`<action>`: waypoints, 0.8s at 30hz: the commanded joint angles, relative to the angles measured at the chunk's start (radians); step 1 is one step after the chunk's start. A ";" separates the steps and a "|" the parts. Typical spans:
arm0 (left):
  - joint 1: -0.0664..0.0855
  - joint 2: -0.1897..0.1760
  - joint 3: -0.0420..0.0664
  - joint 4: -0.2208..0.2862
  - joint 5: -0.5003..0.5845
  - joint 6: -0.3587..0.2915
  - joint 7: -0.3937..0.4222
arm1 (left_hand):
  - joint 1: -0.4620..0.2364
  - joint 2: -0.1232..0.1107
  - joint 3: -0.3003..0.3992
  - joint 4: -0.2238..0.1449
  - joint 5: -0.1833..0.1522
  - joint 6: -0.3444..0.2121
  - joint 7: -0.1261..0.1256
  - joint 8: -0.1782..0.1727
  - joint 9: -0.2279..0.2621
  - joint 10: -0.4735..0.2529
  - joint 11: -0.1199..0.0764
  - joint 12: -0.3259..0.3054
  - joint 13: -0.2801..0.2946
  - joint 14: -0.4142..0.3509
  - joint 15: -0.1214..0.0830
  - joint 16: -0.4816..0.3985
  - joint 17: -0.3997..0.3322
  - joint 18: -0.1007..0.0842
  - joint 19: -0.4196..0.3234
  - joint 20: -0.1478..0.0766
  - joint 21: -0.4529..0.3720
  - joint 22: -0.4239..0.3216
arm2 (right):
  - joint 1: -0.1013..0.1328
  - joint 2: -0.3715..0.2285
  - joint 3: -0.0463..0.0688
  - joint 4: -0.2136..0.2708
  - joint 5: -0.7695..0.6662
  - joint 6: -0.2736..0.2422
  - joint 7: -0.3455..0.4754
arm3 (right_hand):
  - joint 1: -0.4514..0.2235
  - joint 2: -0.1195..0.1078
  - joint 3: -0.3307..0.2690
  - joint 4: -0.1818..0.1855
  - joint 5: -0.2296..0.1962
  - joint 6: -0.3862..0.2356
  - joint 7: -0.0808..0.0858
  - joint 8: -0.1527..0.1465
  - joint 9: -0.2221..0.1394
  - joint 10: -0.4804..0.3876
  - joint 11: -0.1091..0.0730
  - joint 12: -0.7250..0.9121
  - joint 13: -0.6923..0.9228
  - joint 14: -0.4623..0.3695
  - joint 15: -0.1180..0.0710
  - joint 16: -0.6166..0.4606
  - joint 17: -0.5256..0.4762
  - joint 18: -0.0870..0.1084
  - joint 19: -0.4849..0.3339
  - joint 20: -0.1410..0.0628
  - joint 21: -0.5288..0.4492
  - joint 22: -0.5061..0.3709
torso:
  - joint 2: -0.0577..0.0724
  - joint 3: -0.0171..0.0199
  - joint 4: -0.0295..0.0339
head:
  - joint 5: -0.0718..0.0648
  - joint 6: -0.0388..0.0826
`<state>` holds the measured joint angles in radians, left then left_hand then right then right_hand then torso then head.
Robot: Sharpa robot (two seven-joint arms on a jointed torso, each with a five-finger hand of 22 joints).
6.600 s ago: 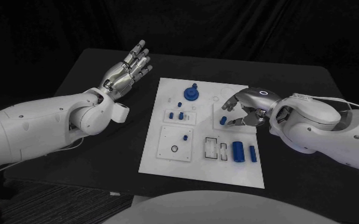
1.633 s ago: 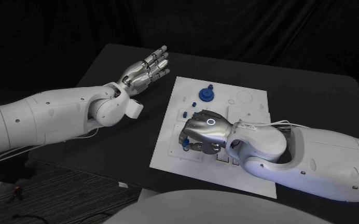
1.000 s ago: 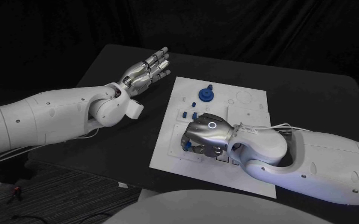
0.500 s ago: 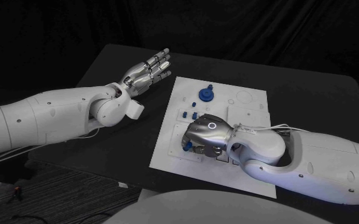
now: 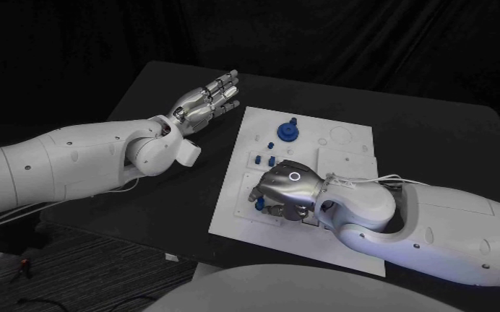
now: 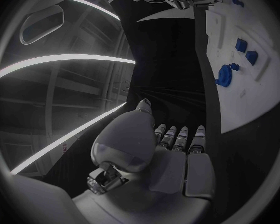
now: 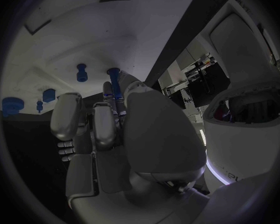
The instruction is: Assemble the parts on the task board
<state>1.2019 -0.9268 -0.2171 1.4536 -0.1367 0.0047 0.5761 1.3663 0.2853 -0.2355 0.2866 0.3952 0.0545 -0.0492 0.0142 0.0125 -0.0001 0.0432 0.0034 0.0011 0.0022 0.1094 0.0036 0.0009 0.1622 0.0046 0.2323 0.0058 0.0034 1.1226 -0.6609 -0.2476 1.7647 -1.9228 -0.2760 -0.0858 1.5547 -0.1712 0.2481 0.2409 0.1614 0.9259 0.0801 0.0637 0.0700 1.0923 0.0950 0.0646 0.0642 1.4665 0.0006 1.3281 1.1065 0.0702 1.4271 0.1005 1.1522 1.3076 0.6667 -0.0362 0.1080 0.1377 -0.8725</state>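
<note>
Blue peg (image 7: 114, 84) sat pinched in your right robot hand (image 5: 283, 190), plain from its wrist; left robot hand (image 5: 207, 101) stayed spread, empty.

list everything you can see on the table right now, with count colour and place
table: one, black, under everything
task board: one, white, middle of the table
round part with a knob: one, blue, standing on the far end of the board
small parts: two or three, blue, on the board between the round part and the right hand
slim part: one, blue, pinched in the right hand's fingers over the board
left hand: one, silver, held flat and bare above the table left of the board
right hand: one, silver, curled down over the board's near left area
</note>
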 commanded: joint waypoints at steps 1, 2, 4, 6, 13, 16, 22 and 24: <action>-0.001 0.001 0.001 0.002 0.003 0.014 0.003 | 0.009 0.000 0.006 -0.002 0.003 0.004 0.012 0.005 0.002 0.000 0.001 -0.003 -0.001 -0.002 0.008 -0.004 -0.001 0.017 0.000 0.009 -0.001 0.001 | -0.003 -0.003 0.000 -0.001 -0.009 -0.012 -0.022 | -0.016 0.001 -0.031 -0.006 -0.020 -0.078 -0.032 -0.001 -0.006 -0.084 0.009 0.001 0.000 0.010 -0.003 -0.008 -0.006 0.012 -0.001 0.002 -0.009 0.154 | 0.000 -0.0005 -0.0010 | 0.000 0.000; -0.001 0.001 0.001 0.003 0.003 0.015 0.002 | 0.010 -0.001 0.006 -0.002 0.004 0.006 0.013 0.005 0.002 0.000 0.000 -0.003 -0.001 -0.002 0.008 -0.004 -0.001 0.017 0.001 0.009 -0.001 0.002 | -0.003 -0.006 0.000 -0.002 -0.009 -0.016 -0.024 | -0.025 0.004 -0.063 -0.005 -0.036 -0.159 -0.039 -0.005 -0.009 -0.131 0.013 0.003 0.000 0.009 -0.005 -0.009 -0.008 0.013 -0.003 0.000 -0.014 0.153 | 0.000 -0.0004 -0.0015 | 0.000 0.000; -0.001 0.001 0.001 0.003 0.003 0.014 0.002 | 0.011 -0.001 0.006 -0.002 0.004 0.006 0.016 0.006 0.002 0.000 0.000 -0.003 -0.001 -0.002 0.009 -0.004 -0.001 0.017 0.001 0.009 -0.001 0.002 | -0.002 -0.010 0.000 -0.002 -0.007 -0.023 -0.026 | -0.026 0.006 -0.085 -0.002 -0.046 -0.202 -0.049 -0.006 -0.011 -0.155 0.015 0.007 0.000 0.006 -0.007 -0.012 -0.012 0.014 -0.006 -0.002 -0.024 0.151 | 0.000 -0.0002 -0.0014 | -0.003 0.000; -0.001 0.000 0.001 0.004 0.003 0.014 0.002 | 0.011 -0.001 0.007 -0.002 0.005 0.006 0.016 0.006 0.002 0.000 0.000 -0.003 -0.001 -0.002 0.010 -0.004 -0.001 0.017 0.001 0.009 -0.001 0.002 | -0.002 -0.018 0.000 0.000 0.010 -0.034 -0.024 | -0.030 0.000 -0.114 0.014 -0.062 -0.244 -0.055 -0.007 -0.012 -0.186 0.018 0.009 0.000 0.003 -0.006 -0.015 -0.016 0.016 -0.010 -0.002 -0.033 0.149 | -0.001 -0.0001 -0.0009 | -0.004 0.000; -0.001 -0.004 0.001 0.008 0.003 0.009 0.006 | 0.011 -0.002 0.006 -0.002 0.005 0.007 0.017 0.006 0.002 0.000 -0.001 -0.003 -0.001 -0.002 0.010 -0.004 -0.001 0.017 0.001 0.009 -0.001 0.002 | 0.040 -0.098 0.001 0.061 0.213 -0.148 -0.005 | -0.118 -0.060 -0.205 0.057 -0.097 -0.253 -0.045 -0.003 -0.010 -0.250 0.019 0.048 0.005 0.000 -0.006 -0.005 -0.002 0.018 -0.017 -0.002 -0.051 0.146 | 0.000 0.0012 0.0008 | -0.005 0.000; -0.001 -0.006 0.001 0.010 0.003 0.000 0.013 | 0.006 -0.011 -0.001 0.002 -0.006 0.006 0.013 0.006 0.002 0.000 -0.005 -0.003 -0.001 -0.002 -0.002 -0.004 -0.001 0.017 0.000 0.003 -0.002 0.001 | 0.081 -0.154 0.001 0.104 0.318 -0.205 0.020 | -0.173 -0.074 -0.229 0.059 -0.101 -0.221 -0.025 0.002 -0.007 -0.249 0.021 0.069 0.007 0.001 -0.002 0.002 0.007 0.017 -0.016 0.001 -0.048 0.147 | -0.001 -0.0002 -0.0021 | -0.004 0.000; -0.001 -0.012 0.001 0.014 0.003 -0.029 0.050 | -0.089 -0.086 -0.085 0.005 -0.306 -0.005 -0.037 0.003 -0.001 0.000 -0.027 -0.003 -0.001 -0.002 -0.047 -0.004 -0.001 0.016 -0.003 -0.023 -0.004 -0.001 | 0.198 -0.304 0.001 0.195 0.555 -0.262 0.035 | -0.231 -0.016 -0.196 0.057 -0.058 -0.172 0.014 0.006 -0.003 -0.221 0.023 0.122 0.011 0.003 0.023 0.016 0.023 0.013 -0.013 0.017 -0.038 0.149 | 0.000 -0.0002 0.0000 | -0.015 0.000; -0.001 -0.015 0.001 0.016 0.003 -0.042 0.059 | -0.112 -0.125 -0.086 0.005 -0.348 -0.012 -0.049 0.000 -0.002 0.000 -0.031 -0.003 -0.001 -0.002 -0.056 -0.004 -0.001 0.016 -0.003 -0.032 -0.004 -0.002 | 0.243 -0.356 0.001 0.207 0.648 -0.244 0.019 | -0.224 0.054 -0.154 0.052 -0.012 -0.093 0.048 0.027 0.007 -0.204 0.027 0.157 0.015 -0.013 0.035 0.004 -0.002 0.019 -0.027 0.029 -0.065 0.143 | 0.000 0.0007 -0.0008 | -0.024 0.000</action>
<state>1.2017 -0.9413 -0.2171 1.4666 -0.1367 -0.0091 0.5871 1.2544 0.1683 -0.3183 0.2923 0.0577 0.0409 -0.0952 0.0154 0.0114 -0.0002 0.0177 0.0034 0.0017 0.0005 0.0570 0.0036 0.0014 0.1623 0.0028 0.2050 0.0058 0.0026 1.3582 -1.0091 -0.2470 1.9645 -1.4810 -0.4681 -0.0650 1.3313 -0.1237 0.0906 0.2912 0.1472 0.8250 0.1279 0.0883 0.0759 0.8840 0.1224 0.2207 0.0792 1.4528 0.0343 1.3315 1.1004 0.0710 1.3969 0.1273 1.0847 1.3074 0.6664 -0.0361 0.1074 0.1189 -0.8725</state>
